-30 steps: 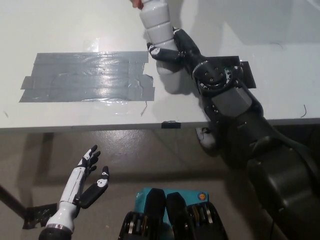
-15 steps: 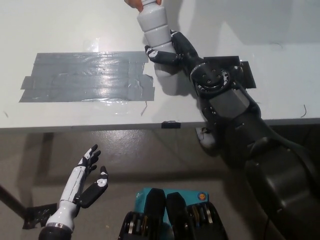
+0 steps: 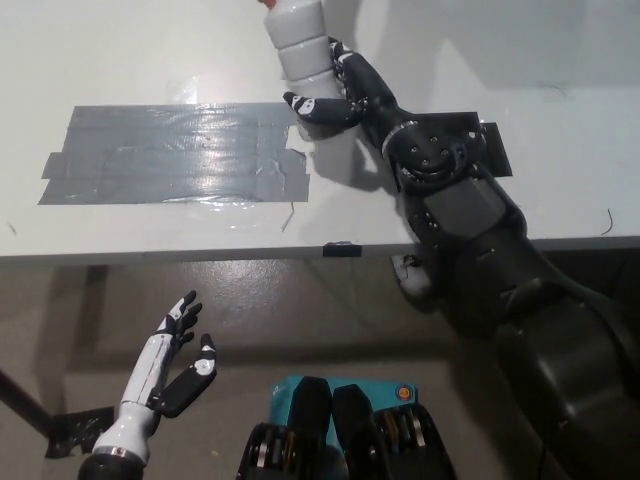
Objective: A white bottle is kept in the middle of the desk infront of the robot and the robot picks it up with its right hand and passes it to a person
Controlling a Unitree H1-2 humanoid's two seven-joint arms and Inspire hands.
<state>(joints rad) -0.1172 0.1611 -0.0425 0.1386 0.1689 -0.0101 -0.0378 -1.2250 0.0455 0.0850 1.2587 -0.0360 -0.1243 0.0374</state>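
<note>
The white bottle [image 3: 298, 38] is up at the far top edge of the head view, above the white desk [image 3: 150, 225]. A person's fingertips [image 3: 267, 3] hold its top end. My black right hand [image 3: 335, 92] reaches far over the desk, its fingers still curled round the bottle's lower end, with the thumb across it. The bottle's upper part is cut off by the picture edge. My white left hand [image 3: 178, 362] rests below the desk's front edge at lower left, fingers spread and holding nothing.
A wide patch of grey tape [image 3: 170, 150] covers the desk left of the bottle. A black tape strip [image 3: 488, 135] lies under my right wrist. A small black tab [image 3: 341, 247] sits on the desk's front edge.
The bottle has gone up and away toward the top edge, off the desk, with more of it cut off. My right hand has risen with it. The left hand has not moved.
</note>
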